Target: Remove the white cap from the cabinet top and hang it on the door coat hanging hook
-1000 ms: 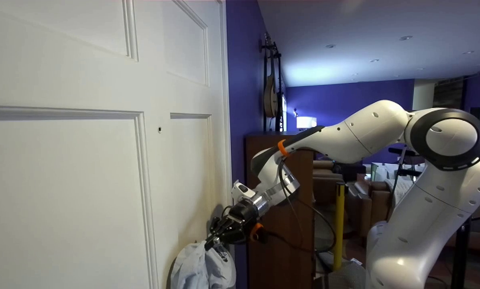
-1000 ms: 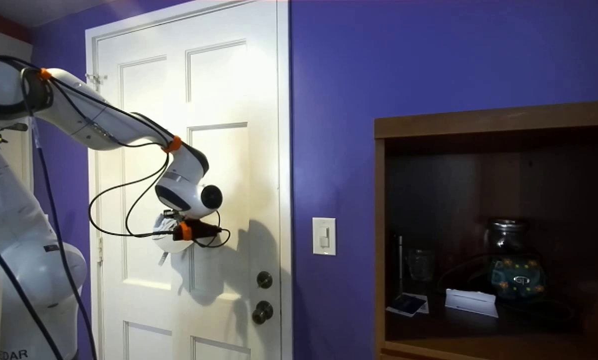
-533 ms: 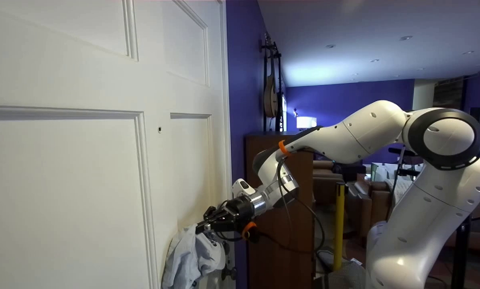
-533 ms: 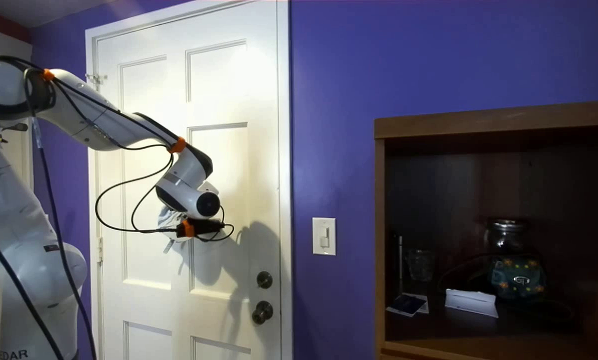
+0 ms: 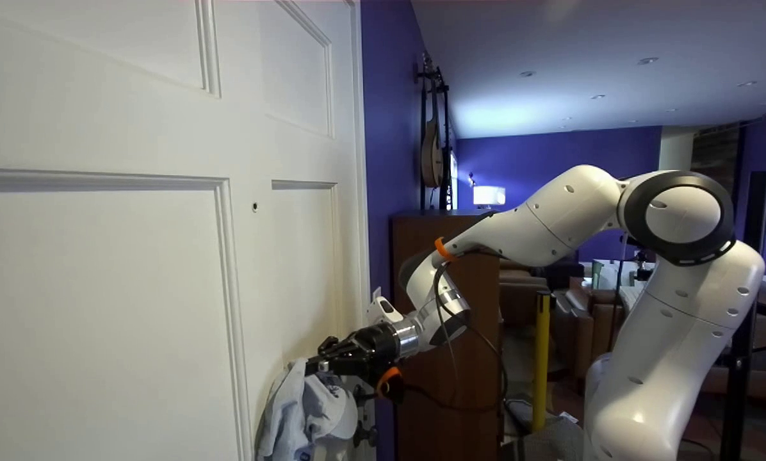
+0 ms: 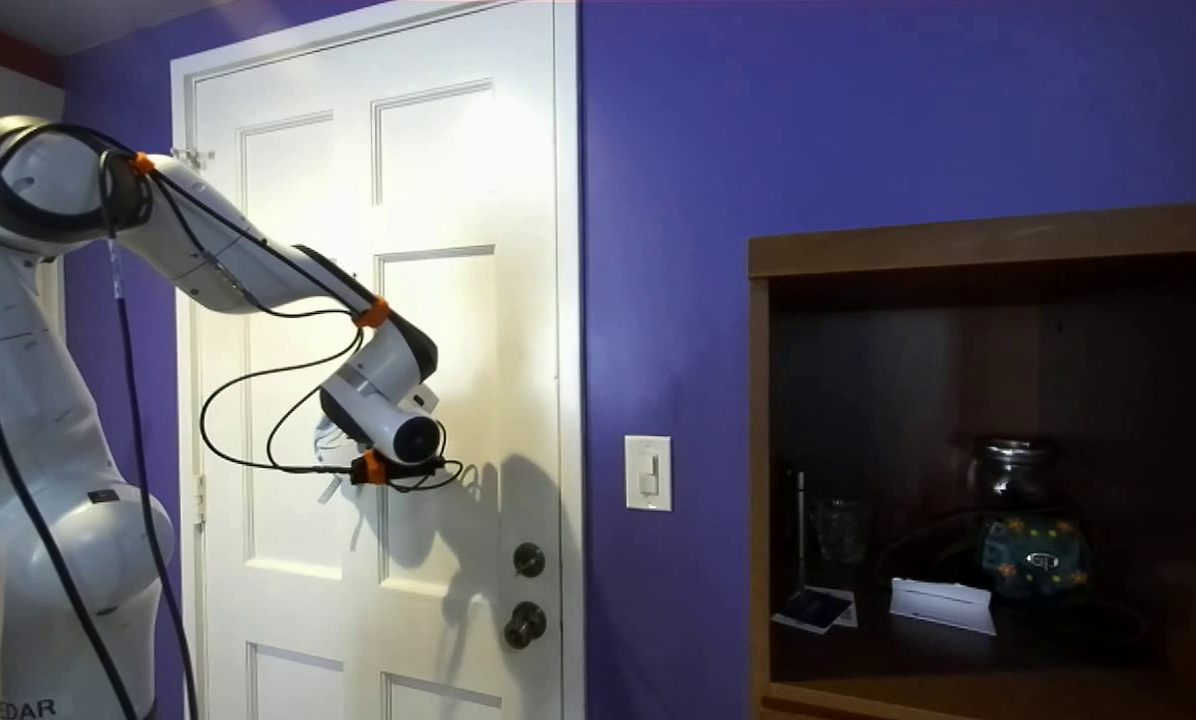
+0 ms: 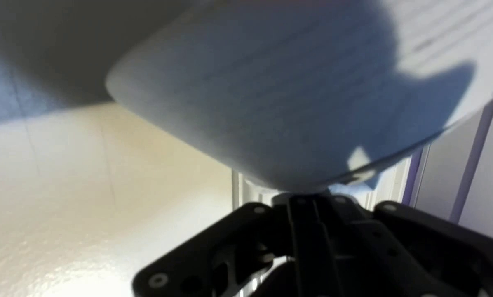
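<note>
The white cap (image 5: 322, 406) hangs below my gripper (image 5: 309, 366) against or close to the white door (image 5: 127, 307). My gripper is shut on the cap's fabric. In the wrist view the cap's pale, ribbed brim (image 7: 271, 103) fills the upper part, and the closed fingers (image 7: 306, 202) meet at its lower edge. In an exterior view the cap (image 6: 333, 440) is mostly hidden behind my wrist. A small metal fitting (image 6: 194, 157) shows at the door's upper hinge edge. I cannot make out a coat hook for certain.
A wooden cabinet (image 6: 998, 235) with a jar, bag and cards stands right of the door. Its side (image 5: 447, 384) is behind my wrist. Door knobs (image 6: 525, 625) stick out low on the door. Loose cables (image 6: 208, 410) hang along my arm. A yellow post (image 5: 541, 358) stands behind.
My gripper has moved left toward the door with the cap in an exterior view and levelled out. The elbow has shifted the same way. The cap has swung so its brim shows.
</note>
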{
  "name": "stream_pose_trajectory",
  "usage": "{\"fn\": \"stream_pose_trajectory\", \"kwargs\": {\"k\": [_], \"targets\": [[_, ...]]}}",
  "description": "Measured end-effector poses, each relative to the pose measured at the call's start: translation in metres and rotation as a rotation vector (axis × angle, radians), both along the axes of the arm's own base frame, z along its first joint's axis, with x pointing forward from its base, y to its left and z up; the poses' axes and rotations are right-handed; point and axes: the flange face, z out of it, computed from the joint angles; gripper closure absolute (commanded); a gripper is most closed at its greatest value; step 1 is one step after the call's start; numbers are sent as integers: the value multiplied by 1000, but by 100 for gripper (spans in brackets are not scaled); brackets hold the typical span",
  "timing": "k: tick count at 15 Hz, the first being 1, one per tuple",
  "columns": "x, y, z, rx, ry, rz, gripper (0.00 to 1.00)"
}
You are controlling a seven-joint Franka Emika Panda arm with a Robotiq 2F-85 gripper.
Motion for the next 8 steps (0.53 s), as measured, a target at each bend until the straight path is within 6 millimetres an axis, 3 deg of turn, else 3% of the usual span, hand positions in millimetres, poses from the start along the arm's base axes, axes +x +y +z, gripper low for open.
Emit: {"fn": "stream_pose_trajectory", "kwargs": {"k": [8], "targets": [[5, 2, -29, -20, -30, -4, 99]]}}
